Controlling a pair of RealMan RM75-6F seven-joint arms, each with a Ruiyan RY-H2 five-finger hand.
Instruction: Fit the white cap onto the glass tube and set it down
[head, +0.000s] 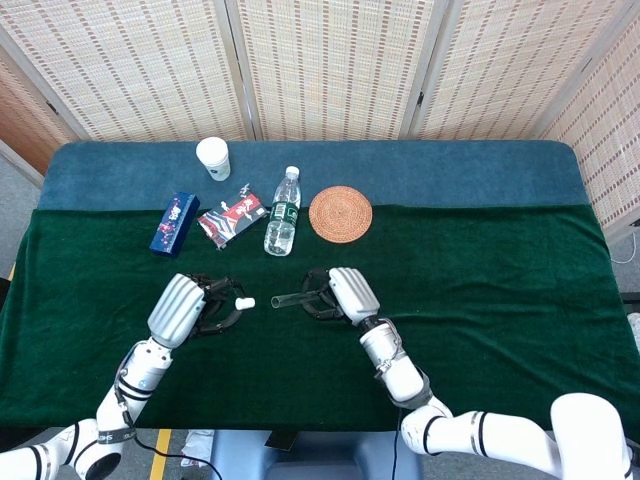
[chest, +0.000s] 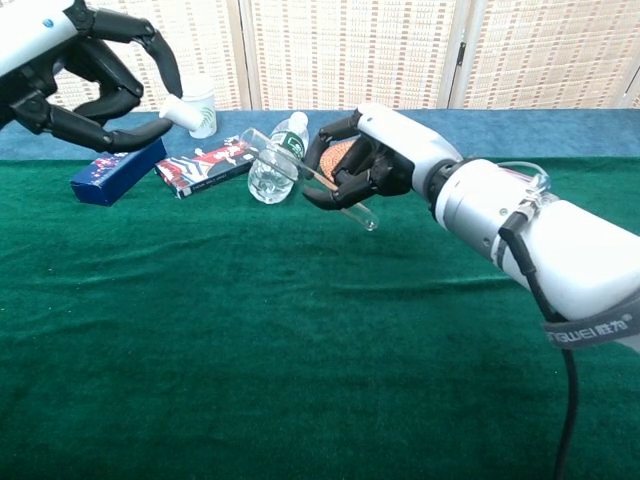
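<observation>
My left hand (head: 185, 308) (chest: 85, 75) pinches a small white cap (head: 244, 302) (chest: 178, 112) at its fingertips, held above the green cloth. My right hand (head: 337, 294) (chest: 368, 160) grips a clear glass tube (head: 284, 298) (chest: 300, 174), whose open end points left toward the cap. In the head view a short gap separates the cap from the tube's mouth. Both are lifted off the table.
At the back of the table (head: 480, 260) lie a blue box (head: 174, 222), a red packet (head: 232, 215), a lying water bottle (head: 283, 211), a round woven coaster (head: 340, 213) and a white paper cup (head: 213, 158). A wicker screen stands behind.
</observation>
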